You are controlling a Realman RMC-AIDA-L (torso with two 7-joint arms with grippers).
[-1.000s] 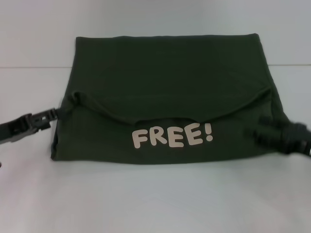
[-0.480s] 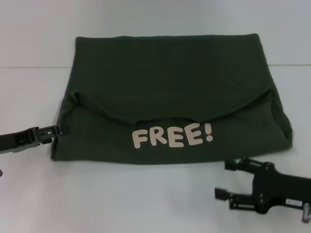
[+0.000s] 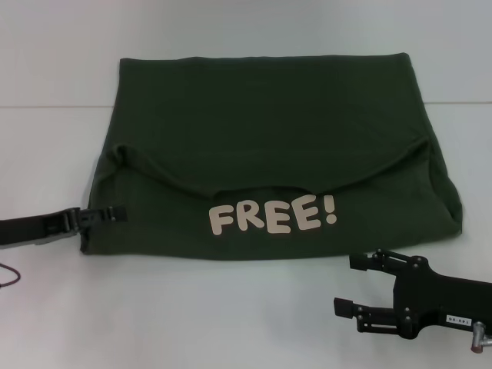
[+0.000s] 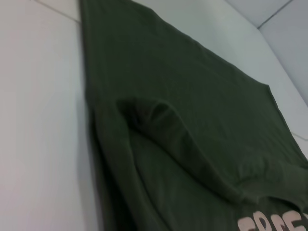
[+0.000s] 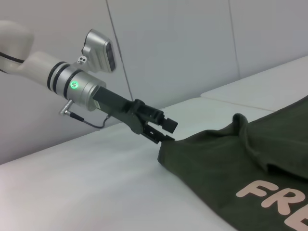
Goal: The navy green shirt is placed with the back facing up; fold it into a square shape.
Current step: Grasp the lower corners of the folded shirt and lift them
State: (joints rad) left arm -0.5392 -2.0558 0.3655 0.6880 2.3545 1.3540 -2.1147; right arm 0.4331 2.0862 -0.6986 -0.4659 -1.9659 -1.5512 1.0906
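The navy green shirt (image 3: 269, 131) lies folded on the white table, with a flap turned over toward me showing the cream "FREE!" print (image 3: 273, 215). My left gripper (image 3: 114, 213) reaches in from the left, its tip at the shirt's near left corner. The right wrist view shows the left gripper (image 5: 166, 134) touching that corner of the shirt (image 5: 231, 163). My right gripper (image 3: 352, 283) is open above the bare table, just off the shirt's near right corner, holding nothing. The left wrist view shows the shirt (image 4: 192, 96) and its fold.
A seam (image 3: 46, 105) runs across the white table (image 3: 231, 323) behind the shirt. A thin red cable (image 3: 9, 277) lies at the near left edge. A pale wall (image 5: 192, 43) stands behind the left arm.
My right gripper let go of the shirt's right edge and pulled back to the near right, open. My left gripper came down at the near left corner.
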